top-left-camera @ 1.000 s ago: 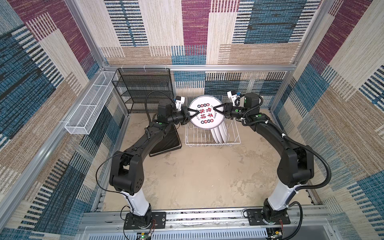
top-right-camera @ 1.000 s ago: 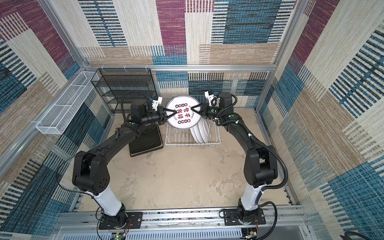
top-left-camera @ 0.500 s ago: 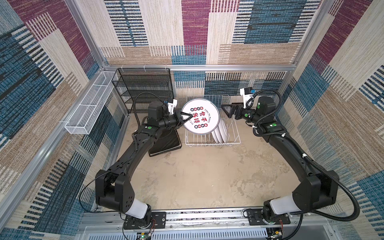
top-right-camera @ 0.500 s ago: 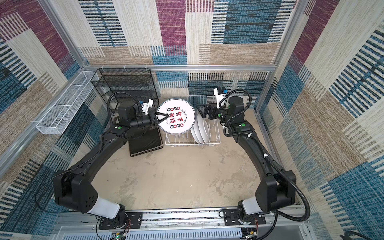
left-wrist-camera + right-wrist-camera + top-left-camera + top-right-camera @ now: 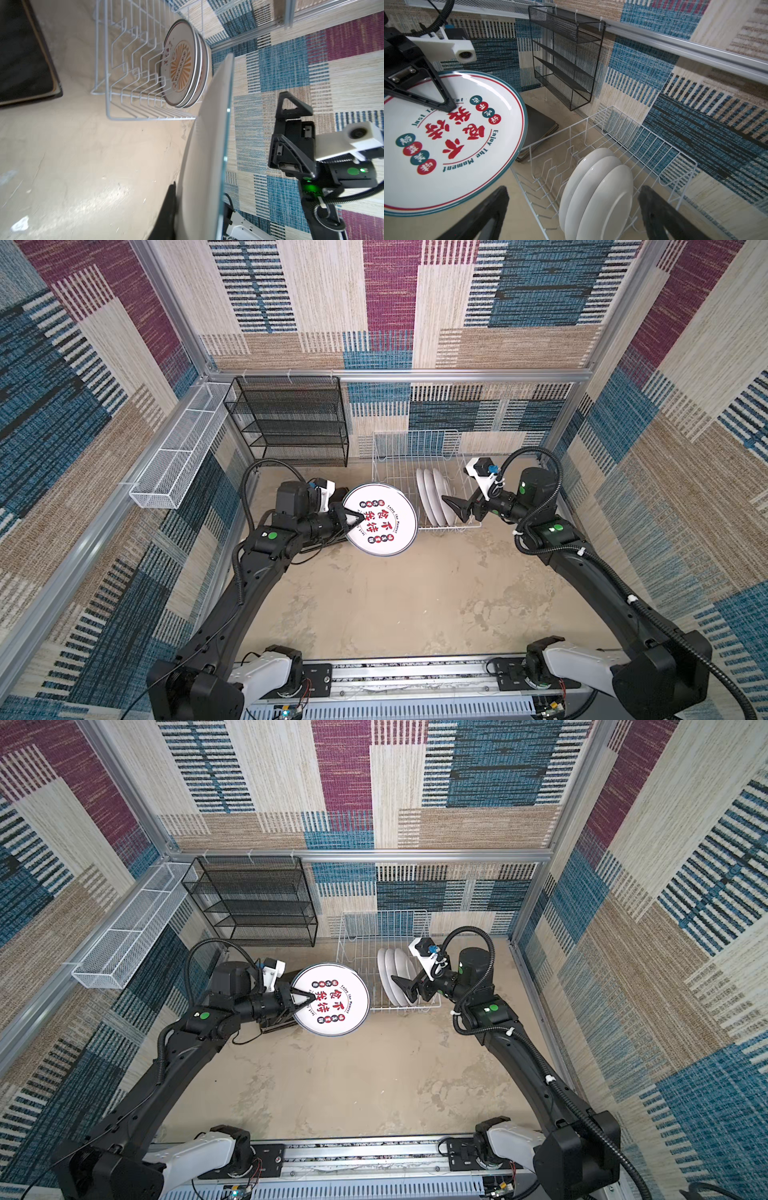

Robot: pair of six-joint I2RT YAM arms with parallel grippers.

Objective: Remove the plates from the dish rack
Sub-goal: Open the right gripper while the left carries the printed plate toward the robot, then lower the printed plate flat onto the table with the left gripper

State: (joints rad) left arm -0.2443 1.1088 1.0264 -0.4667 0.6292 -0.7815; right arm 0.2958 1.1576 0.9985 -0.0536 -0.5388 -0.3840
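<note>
Gripping a large round plate (image 5: 380, 519) by its rim in the left claw (image 5: 360, 517), clamping tight on the edge and pressing one finger (image 5: 448, 106) onto the printed face and the other (image 5: 168, 207) against the pale underside. Holding it in the air above the table (image 5: 415, 605), face turned up toward both top views and displaying red characters, red and teal dots and a teal border. Hanging just left of the white wire dish rack (image 5: 415, 448) and overlapping the rack's near left corner in both top views. Spreading the right claw (image 5: 573, 189) wide and gripping nothing, hovering at the rack's right side and pointing in over the wires. Showing three round white plates (image 5: 432, 497) standing on edge between the prongs toward the rack's right end, packed close together, turning plain white backs to the right wrist camera and an orange sunburst centre to the left wrist camera. Also showing, flat on the table beside the rack's left end and partly beneath the held plate, a stack of black-backed square plates (image 5: 542, 122). Taking in, against the back wall left of the rack, a black mesh shelf unit (image 5: 291, 423) and, along the left wall, a long white mesh basket (image 5: 174, 464).
</note>
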